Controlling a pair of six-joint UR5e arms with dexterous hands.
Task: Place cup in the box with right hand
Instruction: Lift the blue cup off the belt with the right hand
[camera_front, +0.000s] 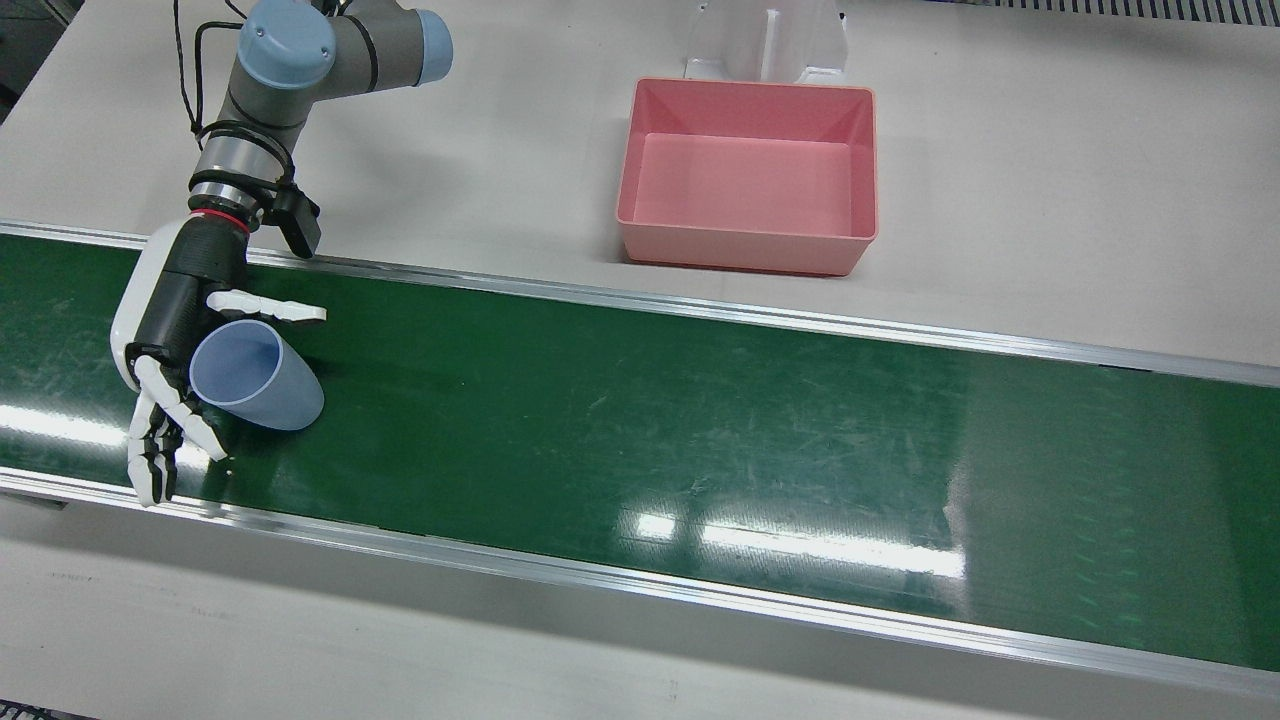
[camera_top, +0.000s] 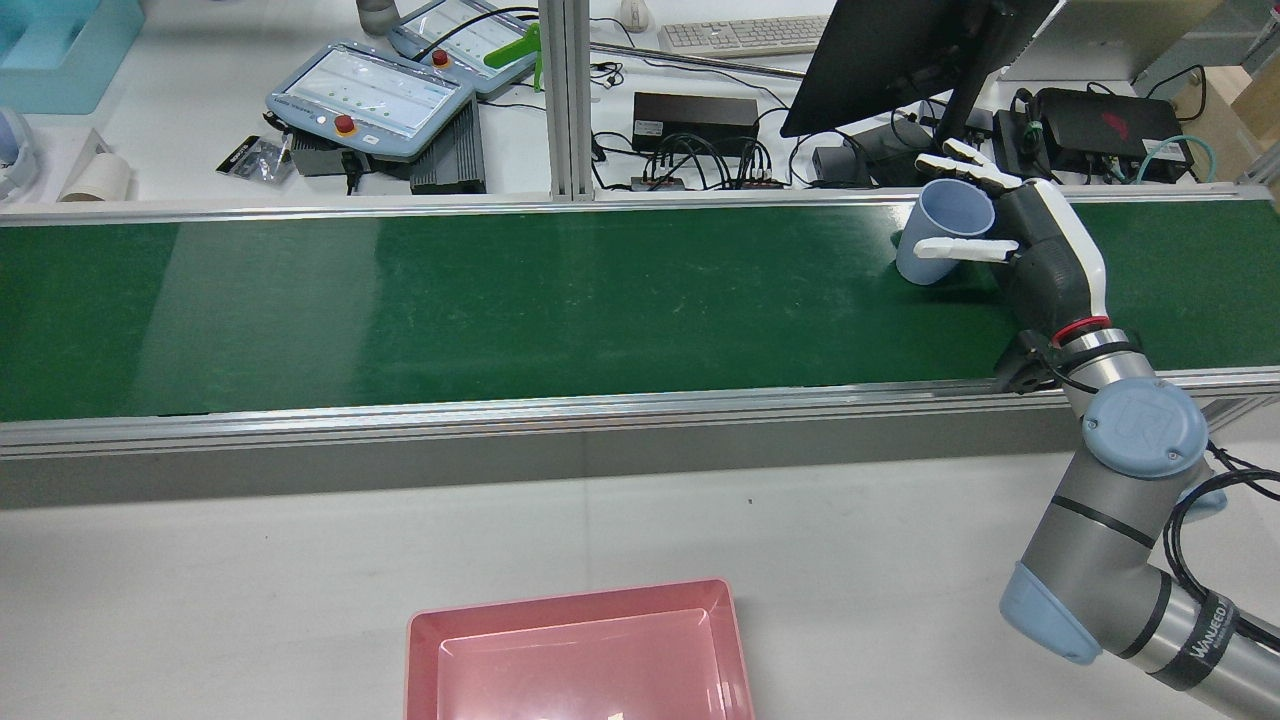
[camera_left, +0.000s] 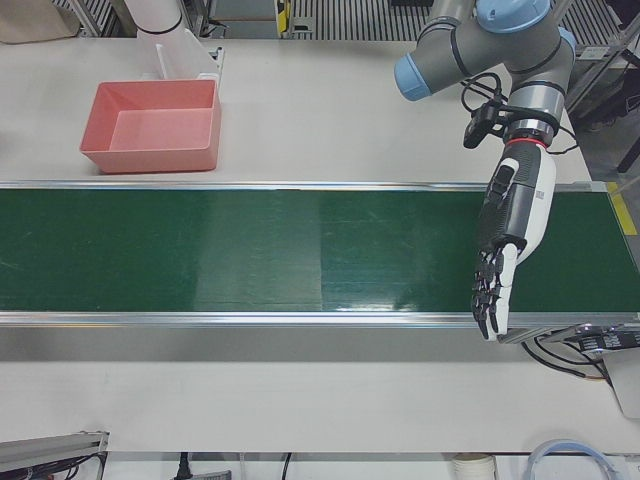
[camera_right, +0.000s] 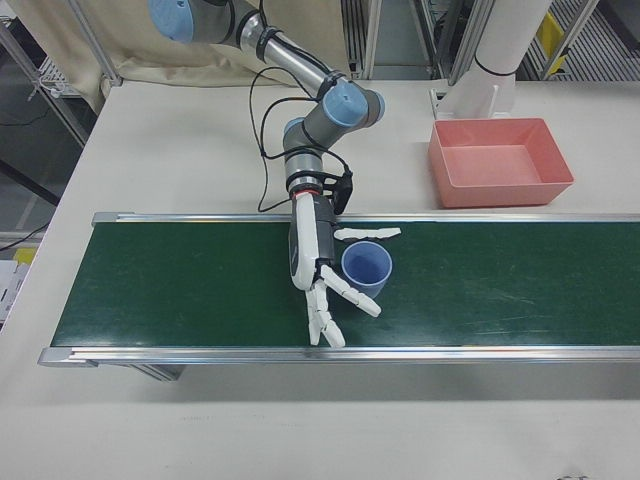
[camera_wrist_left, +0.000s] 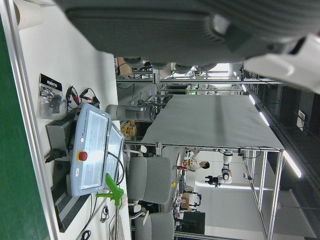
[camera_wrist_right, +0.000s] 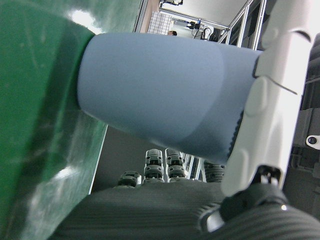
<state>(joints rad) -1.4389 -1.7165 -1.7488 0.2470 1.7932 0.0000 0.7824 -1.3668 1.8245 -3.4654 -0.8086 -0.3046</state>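
Flanking cup (camera_front: 256, 375), right hand (camera_front: 180, 340), fingers spread

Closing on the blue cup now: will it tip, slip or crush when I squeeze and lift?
The cup stands upright on the belt, taller than wide with a narrower base, so a sideways nudge would probably tip it. Its smooth, tapered wall may slide down between the right hand's fingers. It looks like thin plastic, likely light and somewhat flexible; squeeze gently.
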